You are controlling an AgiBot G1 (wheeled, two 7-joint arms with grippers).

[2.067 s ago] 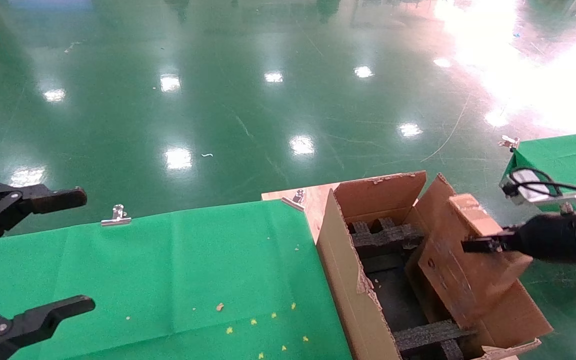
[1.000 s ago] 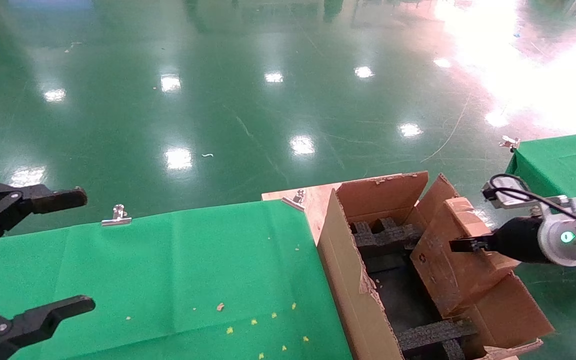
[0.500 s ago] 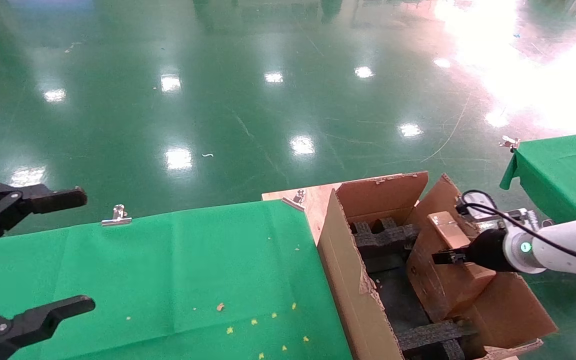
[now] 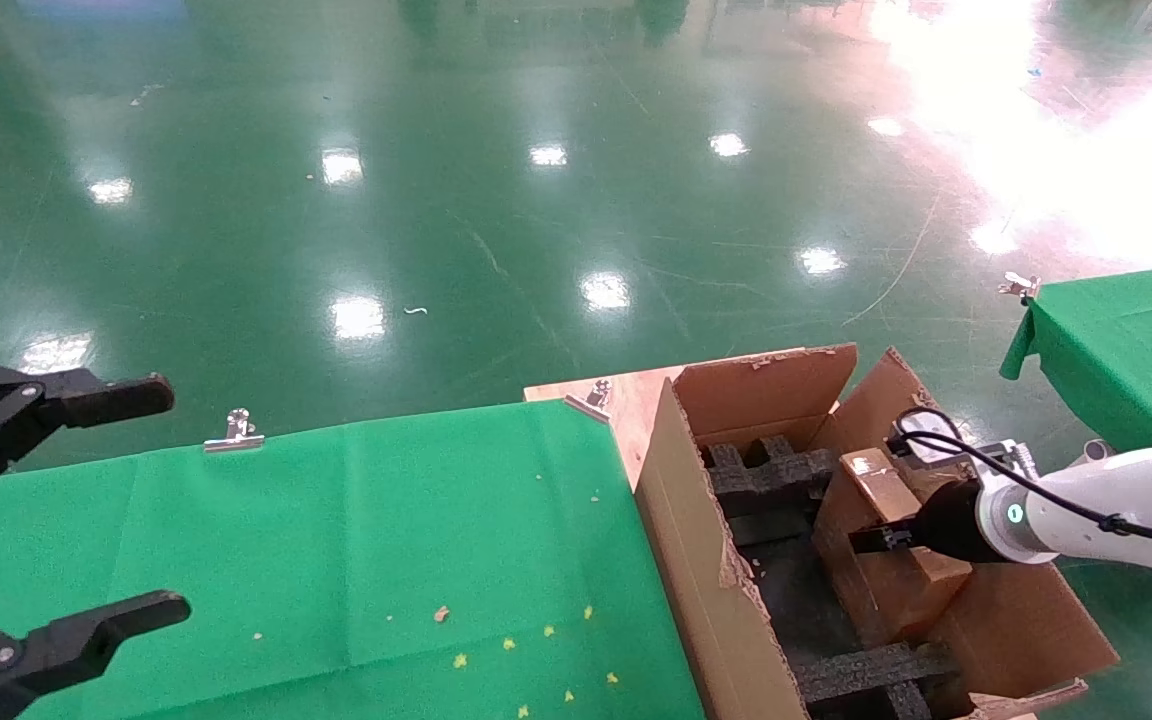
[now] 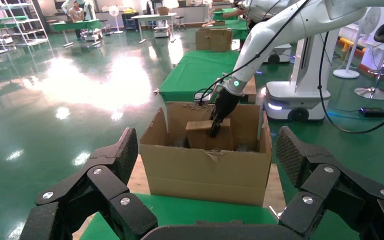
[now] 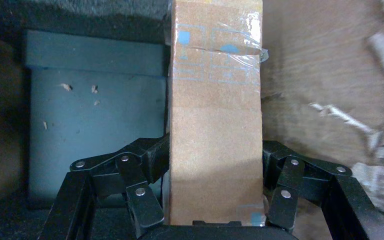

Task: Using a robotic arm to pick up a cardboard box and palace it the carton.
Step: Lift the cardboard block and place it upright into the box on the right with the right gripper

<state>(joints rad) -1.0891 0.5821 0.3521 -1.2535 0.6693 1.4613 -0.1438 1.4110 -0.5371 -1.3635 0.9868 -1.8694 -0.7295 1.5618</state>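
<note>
Brown cardboard box [image 4: 886, 560], small and flat, held on edge inside the carton [image 4: 706, 590], tilted, its lower end down among the black foam blocks [image 4: 771, 470]. Whether it touches the floor of the carton cannot be told.

Right pincer [image 4: 871, 540]: closed on the cardboard box, one finger against each broad face, at the end of the robotic arm [image 4: 1106, 515] reaching in over the carton's right side.

Left pincer [image 4: 86, 510]: spread wide, holding nothing, parked over the left end of the green table [image 4: 336, 540], well apart from the carton.

Risks, as judged:
- Box is tilted; let go now, it would likely tip against the carton wall or a foam block instead of lying flat.
- Lower corner could catch on a foam block if pushed further down, crushing a corner or twisting the box in the grip.
- Arm and looped cable [image 4: 936, 440] sit close to the ragged flap; a snag on withdrawal is possible.

Views compared:
- Right wrist view alone shows the grip: fingers [image 6: 145, 165] pressed on both sides of the box [image 6: 215, 125], taped end facing away.
- Left wrist view alone shows the carton [image 5: 205, 172] from outside, with the box's top below the far rim.
- Head view alone shows both pincers and the foam layout.
</note>
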